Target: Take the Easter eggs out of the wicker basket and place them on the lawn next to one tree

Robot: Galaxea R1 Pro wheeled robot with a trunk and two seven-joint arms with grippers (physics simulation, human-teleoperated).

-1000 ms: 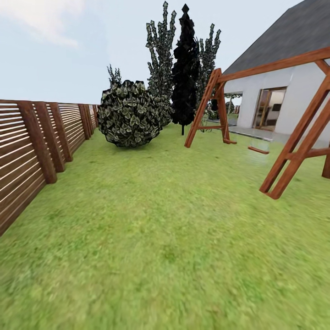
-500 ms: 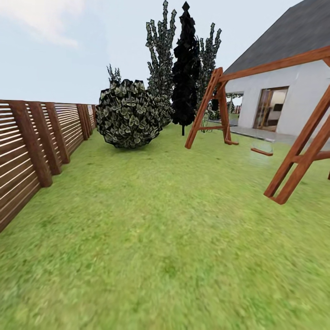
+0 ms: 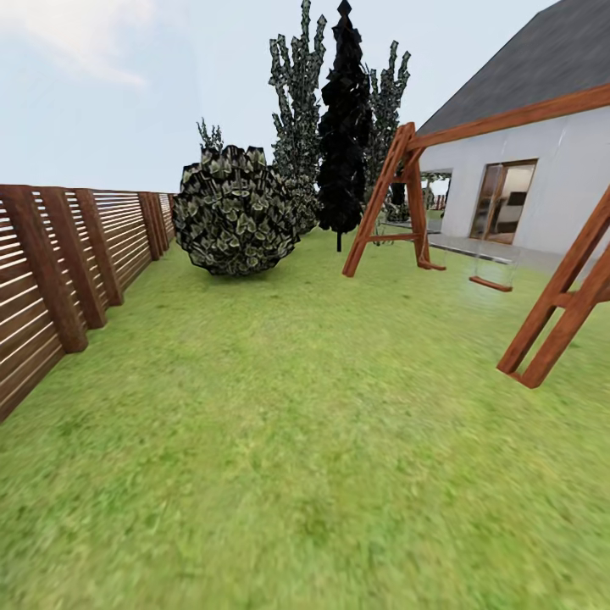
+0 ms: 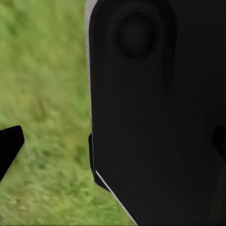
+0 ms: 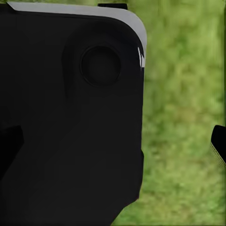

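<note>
Left gripper (image 4: 113, 141) and right gripper (image 5: 115, 141): wrist views are showing one dark fingertip at each frame edge, wide apart, nothing between them but a black robot panel (image 4: 155, 113) blocking most of each shot, so both are reading as spread and empty. Blurred grass is showing past the panels.

Head view, big to small: lawn (image 3: 305, 440) is filling the whole lower half. White house (image 3: 551, 178) with a grey roof is sitting far right, glass door (image 3: 504, 202) on its wall. Slatted wooden fence (image 3: 59, 271) is running along the left edge toward the back. Swing frame (image 3: 474, 203) is standing on the grass at right, seat (image 3: 491, 284) hanging under the beam. Cypresses (image 3: 343, 127) are standing at the far end, round bush (image 3: 235, 212) just left of them by the fence.

Eggs, basket and tree: can't tell where they are from these frames
</note>
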